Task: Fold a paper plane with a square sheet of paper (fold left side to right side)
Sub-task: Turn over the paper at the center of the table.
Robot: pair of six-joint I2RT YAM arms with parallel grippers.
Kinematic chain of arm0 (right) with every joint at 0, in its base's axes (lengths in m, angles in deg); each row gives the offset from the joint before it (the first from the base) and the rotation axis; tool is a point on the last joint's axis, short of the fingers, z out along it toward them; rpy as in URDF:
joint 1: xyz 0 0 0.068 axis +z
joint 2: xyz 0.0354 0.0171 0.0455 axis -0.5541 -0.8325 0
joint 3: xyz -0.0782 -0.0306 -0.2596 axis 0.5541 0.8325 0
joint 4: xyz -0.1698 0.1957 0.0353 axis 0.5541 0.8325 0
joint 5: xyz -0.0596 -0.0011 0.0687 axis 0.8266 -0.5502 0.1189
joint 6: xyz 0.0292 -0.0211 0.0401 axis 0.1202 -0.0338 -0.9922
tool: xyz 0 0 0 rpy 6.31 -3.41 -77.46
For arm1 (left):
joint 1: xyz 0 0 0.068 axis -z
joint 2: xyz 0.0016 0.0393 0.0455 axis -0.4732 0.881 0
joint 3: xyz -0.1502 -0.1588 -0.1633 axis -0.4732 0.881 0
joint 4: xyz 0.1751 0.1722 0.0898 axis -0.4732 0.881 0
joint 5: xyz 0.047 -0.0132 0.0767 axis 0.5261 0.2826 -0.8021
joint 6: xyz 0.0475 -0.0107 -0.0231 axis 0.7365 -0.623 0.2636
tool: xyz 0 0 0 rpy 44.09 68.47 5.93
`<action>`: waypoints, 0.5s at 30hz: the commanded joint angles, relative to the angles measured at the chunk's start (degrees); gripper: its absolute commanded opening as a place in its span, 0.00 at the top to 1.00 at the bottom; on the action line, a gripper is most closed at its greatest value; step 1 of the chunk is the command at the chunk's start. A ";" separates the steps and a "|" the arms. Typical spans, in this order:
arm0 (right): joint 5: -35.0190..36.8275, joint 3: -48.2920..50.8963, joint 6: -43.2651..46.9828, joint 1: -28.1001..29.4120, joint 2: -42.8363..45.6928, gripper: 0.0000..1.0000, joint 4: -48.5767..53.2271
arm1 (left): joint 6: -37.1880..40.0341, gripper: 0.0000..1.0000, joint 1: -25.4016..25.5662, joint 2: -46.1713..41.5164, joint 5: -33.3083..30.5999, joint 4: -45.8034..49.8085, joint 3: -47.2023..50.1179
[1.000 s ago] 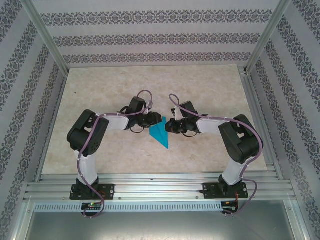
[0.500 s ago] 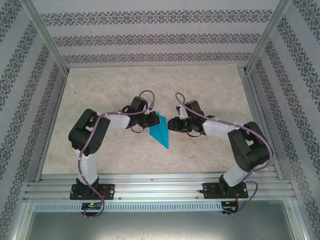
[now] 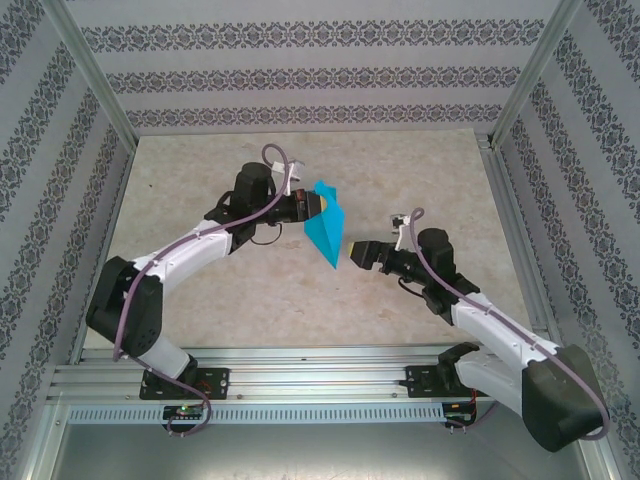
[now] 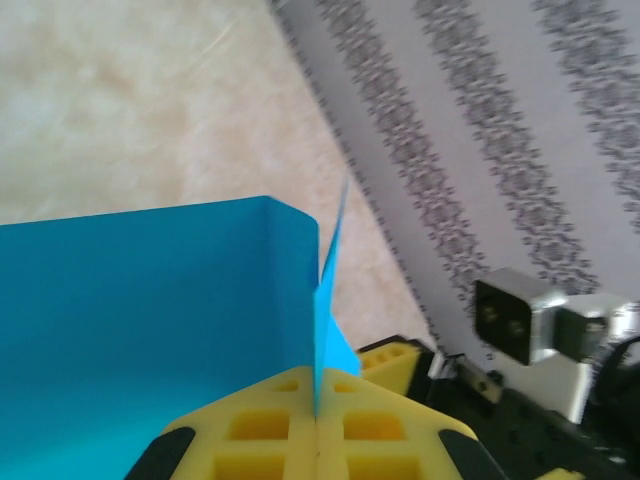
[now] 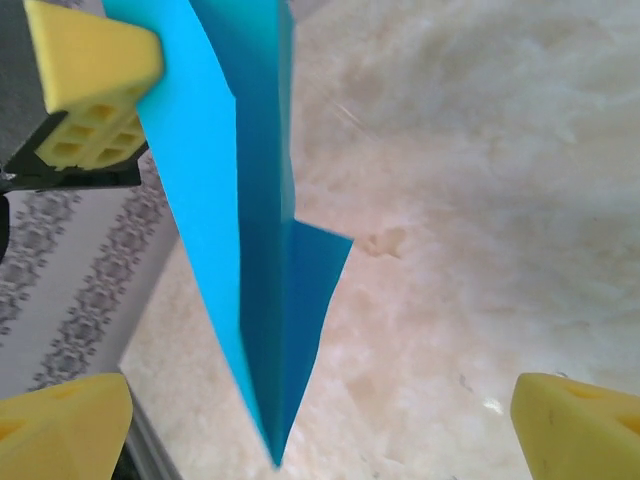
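Left arm lifted the paper plane (image 3: 327, 232) up; right arm backed off. Left fingers (image 4: 262, 428) clamp its wide end. Right fingers (image 5: 575, 425) gape empty just beside its nose. Long axis slants, nose down toward worktop (image 3: 420, 175).

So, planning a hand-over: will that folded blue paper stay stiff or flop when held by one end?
Probably stiff enough: pinched in the left fingers, the paper plane shows straight edges, likely braced by its creases. Its thin open flap would probably bend if pushed.
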 commanded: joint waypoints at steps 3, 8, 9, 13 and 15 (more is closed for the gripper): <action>-5.92 0.57 -4.75 0.87 3.87 0.02 -12.82 | 1.21 0.98 0.67 -4.72 3.83 -4.22 -3.34; -7.40 0.81 -9.02 2.80 0.36 0.02 -20.31 | -1.53 0.98 0.66 -5.48 6.27 -7.55 -4.03; -7.71 0.78 -10.04 3.28 -1.09 0.02 -22.87 | -2.28 0.98 0.66 -5.44 6.76 -8.37 -3.95; -9.20 -0.48 -13.24 5.02 -5.99 0.04 -29.96 | -3.50 0.97 0.65 -5.50 7.90 -9.29 -4.02; -9.87 -2.12 -12.94 6.25 -8.07 0.11 -29.91 | -4.05 0.97 0.74 -5.57 8.60 -10.00 -3.85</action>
